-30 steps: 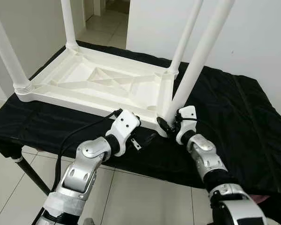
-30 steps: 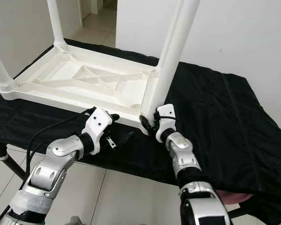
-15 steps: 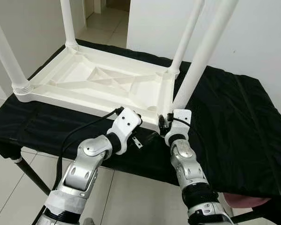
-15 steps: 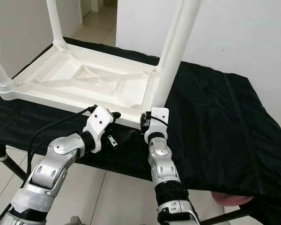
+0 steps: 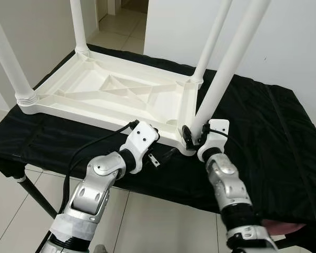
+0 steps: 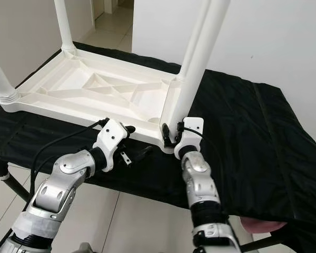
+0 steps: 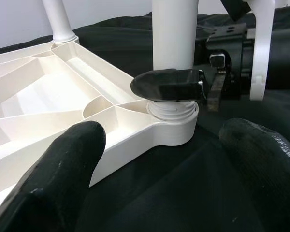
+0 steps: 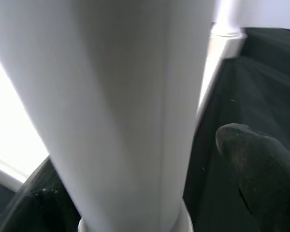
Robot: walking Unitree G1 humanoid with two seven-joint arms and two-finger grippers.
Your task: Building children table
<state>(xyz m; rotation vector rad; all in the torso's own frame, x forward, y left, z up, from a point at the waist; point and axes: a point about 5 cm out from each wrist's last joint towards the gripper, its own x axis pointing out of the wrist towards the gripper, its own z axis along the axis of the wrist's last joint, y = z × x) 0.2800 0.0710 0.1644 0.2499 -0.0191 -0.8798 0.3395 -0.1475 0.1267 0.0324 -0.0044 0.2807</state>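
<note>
Head cam: white tabletop [image 5: 105,92] lies upside down on the black-draped counter [image 5: 263,137], three legs already standing at its other corners, nothing in the way. Compared with half a second back, the right arm has moved slightly toward 3 o'clock. Right tool [image 5: 192,138] is open round the base of the near leg [image 5: 229,63], sitting in the corner socket. Left tool [image 5: 157,156] sits at 9 o'clock of that corner.

Left wrist: its fingers [image 7: 53,169] are spread apart, holding nothing, socket between them.

Right wrist: leg [image 8: 121,106] right between the fingers [image 8: 258,164].
</note>
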